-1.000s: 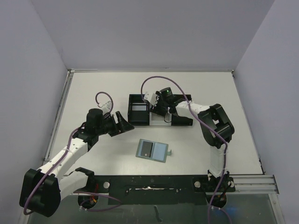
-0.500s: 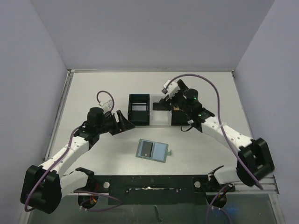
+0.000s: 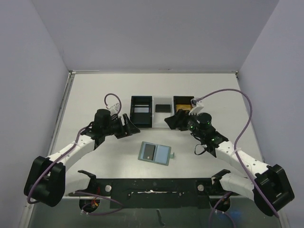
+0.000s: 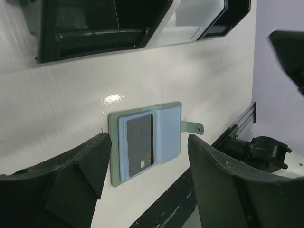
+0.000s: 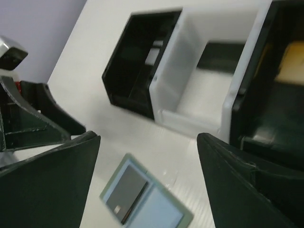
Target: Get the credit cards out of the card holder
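card holder (image 3: pixel 155 153): lies open and flat on the bench (image 3: pixel 95 95), near its front edge and between the two arms; its side tab (image 4: pixel 192 127) sticks out on the right
dark card (image 4: pixel 140 145): sits in the holder's left pale blue pocket
left black box (image 5: pixel 128 76): behind the holder and well apart from it; a pale card (image 3: pixel 141 108) lies inside
white middle box (image 5: pixel 171 80): touches the left box; a black card (image 3: pixel 163 107) lies inside
right black box (image 5: pixel 249 95): touches the white box; a gold-orange card (image 5: pixel 290 61) lies inside
left fingers (image 3: pixel 129 124): above the bench, left of the holder; spread wide with nothing between them
right fingers (image 3: pixel 175 120): just in front of the right black box; spread very wide and empty
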`<action>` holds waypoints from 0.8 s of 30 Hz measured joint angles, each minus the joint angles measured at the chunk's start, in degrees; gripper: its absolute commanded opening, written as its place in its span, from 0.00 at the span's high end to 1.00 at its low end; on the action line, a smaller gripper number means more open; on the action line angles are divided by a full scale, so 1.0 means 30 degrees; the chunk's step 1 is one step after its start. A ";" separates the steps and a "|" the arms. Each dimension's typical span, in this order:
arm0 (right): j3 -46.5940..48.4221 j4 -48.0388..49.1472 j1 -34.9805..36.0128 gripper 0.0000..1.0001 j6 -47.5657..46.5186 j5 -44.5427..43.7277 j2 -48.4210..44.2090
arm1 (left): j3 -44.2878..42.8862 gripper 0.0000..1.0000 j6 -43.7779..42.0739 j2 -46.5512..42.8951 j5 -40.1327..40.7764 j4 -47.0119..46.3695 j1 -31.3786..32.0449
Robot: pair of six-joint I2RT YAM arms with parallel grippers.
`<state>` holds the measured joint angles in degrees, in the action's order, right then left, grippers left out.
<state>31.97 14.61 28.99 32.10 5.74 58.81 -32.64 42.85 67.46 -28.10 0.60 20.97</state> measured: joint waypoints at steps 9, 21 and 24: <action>-0.2426 0.0284 0.3045 0.50 0.7715 0.1974 0.3818 | -0.0306 0.49 0.0066 0.2280 -0.0321 0.0015 0.2288; -0.2215 0.0969 0.3876 0.63 1.0346 0.3483 0.7162 | -0.1341 0.53 -0.0044 0.3985 -0.0291 0.0146 0.4000; -0.1821 0.0969 0.4291 0.64 1.0469 0.3694 0.7745 | -0.1348 0.56 -0.0102 0.4393 -0.0291 0.0240 0.4255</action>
<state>26.50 17.52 41.87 63.51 16.82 82.04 -36.69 42.54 80.64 -28.97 1.32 33.74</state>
